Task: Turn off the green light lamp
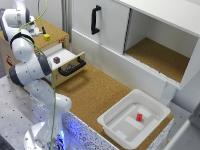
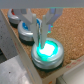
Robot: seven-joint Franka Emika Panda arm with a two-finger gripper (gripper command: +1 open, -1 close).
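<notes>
Exterior view: white cabinet [image 1: 150, 30] stands behind the cork counter [image 1: 95, 92]; a white tub [image 1: 112, 120] lies in front of it, holding a red block [image 1: 139, 117]. Wrist view: gripper [image 2: 41, 34] nearly closed, empty, above the lit green lamp [image 2: 47, 51] (glowing).

Even bright room light, soft blur, green lamp [image 2: 47, 51] glow in wrist view

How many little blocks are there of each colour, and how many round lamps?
Red blocks: 1, in the white tray
Yellow blocks: 1
Dark blocks: 1, in the open drawer
Round lamps: 3; one glows green
Total: 6
</notes>
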